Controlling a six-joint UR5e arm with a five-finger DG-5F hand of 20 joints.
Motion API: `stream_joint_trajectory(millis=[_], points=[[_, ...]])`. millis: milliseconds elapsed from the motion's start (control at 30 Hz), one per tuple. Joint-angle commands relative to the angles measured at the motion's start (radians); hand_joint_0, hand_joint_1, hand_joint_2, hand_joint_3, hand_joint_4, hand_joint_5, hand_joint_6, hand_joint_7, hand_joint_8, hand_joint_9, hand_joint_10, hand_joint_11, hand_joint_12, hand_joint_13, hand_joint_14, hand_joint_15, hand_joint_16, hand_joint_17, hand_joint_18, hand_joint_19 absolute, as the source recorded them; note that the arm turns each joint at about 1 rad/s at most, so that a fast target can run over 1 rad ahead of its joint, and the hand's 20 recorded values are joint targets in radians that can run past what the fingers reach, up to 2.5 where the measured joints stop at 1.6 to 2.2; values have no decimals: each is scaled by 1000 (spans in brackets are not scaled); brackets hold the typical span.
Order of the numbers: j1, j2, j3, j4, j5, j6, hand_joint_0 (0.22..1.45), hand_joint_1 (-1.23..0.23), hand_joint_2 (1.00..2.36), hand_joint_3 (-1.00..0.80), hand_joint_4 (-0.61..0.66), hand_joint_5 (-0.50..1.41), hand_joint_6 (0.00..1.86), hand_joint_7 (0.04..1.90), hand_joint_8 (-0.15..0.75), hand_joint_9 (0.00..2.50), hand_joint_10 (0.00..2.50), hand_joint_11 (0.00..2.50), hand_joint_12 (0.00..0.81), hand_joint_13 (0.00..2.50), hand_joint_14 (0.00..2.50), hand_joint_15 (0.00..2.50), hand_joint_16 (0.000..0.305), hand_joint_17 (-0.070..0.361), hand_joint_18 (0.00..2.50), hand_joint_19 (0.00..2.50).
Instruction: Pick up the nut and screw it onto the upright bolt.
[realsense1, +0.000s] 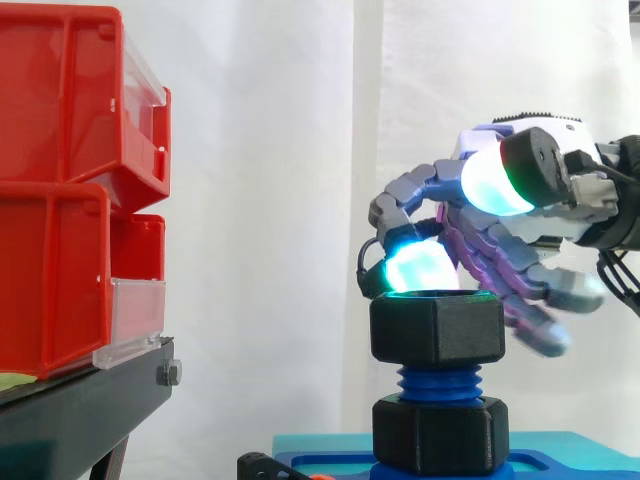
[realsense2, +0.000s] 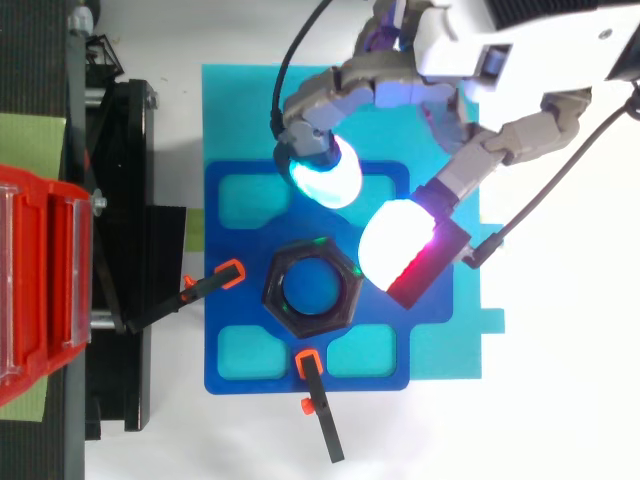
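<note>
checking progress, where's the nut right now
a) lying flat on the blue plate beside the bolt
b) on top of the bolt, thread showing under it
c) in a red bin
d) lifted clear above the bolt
b, the nut sits on the bolt, with blue thread showing beneath it.

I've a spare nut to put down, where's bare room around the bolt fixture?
Top view: bare are the cyan mat strip right of the blue plate, below the hand, and the mat's top-left corner. Crowded: around the nut, with clamps left and below, hand above.
</note>
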Motion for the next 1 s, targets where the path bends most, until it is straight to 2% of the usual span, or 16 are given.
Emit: stream_joint_trajectory(millis=[0, 67, 100, 133, 267, 300, 467, 567, 633, 700, 767, 967], points=[[-7, 0, 23, -12, -13, 0, 499, -343, 1000, -500, 196, 21, 503, 1383, 322, 1686, 17, 507, 274, 1400, 9, 207, 17, 39, 988, 172], [-11, -1, 48, -27, -28, 0, 495, -342, 1000, -500, 183, -18, 504, 1210, 283, 1496, 11, 385, 267, 1156, 5, 120, 23, 51, 884, 150], [-13, -1, 54, -30, -33, -1, 488, -345, 1000, -500, 199, -46, 504, 1058, 234, 1314, 8, 216, 265, 951, 0, 27, 26, 58, 744, 103], [-16, -1, 66, -35, -42, -1, 483, -348, 1000, -500, 206, -66, 504, 940, 231, 1208, 3, 97, 269, 853, 0, 0, 27, 60, 632, 57], [-16, -1, 68, -33, -45, -3, 471, -346, 1000, -500, 178, -115, 502, 738, 219, 943, 0, 0, 271, 682, 0, 0, 29, 64, 423, 0], [-10, -1, 68, -36, -44, -5, 467, -341, 1000, -500, 162, -133, 502, 688, 215, 865, 0, 0, 277, 629, 0, 0, 30, 68, 342, 0], [4, -1, 63, -39, -28, -5, 453, -322, 1000, -500, 112, -168, 501, 591, 198, 566, 0, 0, 293, 371, 0, 0, 33, 74, 2, 0], [13, -1, 48, -35, -24, -1, 447, -307, 1000, -500, 83, -186, 500, 560, 180, 437, 0, 0, 306, 247, 0, 0, 35, 79, 0, 0], [33, -1, 16, -15, -10, 2, 443, -293, 1000, -500, 63, -203, 500, 542, 169, 327, 0, 0, 310, 151, 0, 0, 38, 86, 0, 0], [41, -1, -4, 1, -2, 3, 441, -284, 1000, -500, 52, -214, 500, 536, 163, 271, 0, 0, 312, 99, 0, 0, 41, 91, 0, 0], [58, -1, -37, 50, 16, 22, 440, -262, 1000, -500, 40, -225, 500, 540, 153, 203, 0, 0, 310, 50, 0, 0, 41, 93, 0, 0], [67, -1, -38, 51, 24, 46, 438, -244, 1000, -500, 32, -238, 500, 539, 149, 113, 0, 0, 312, 0, 0, 0, 42, 95, 0, 0]])
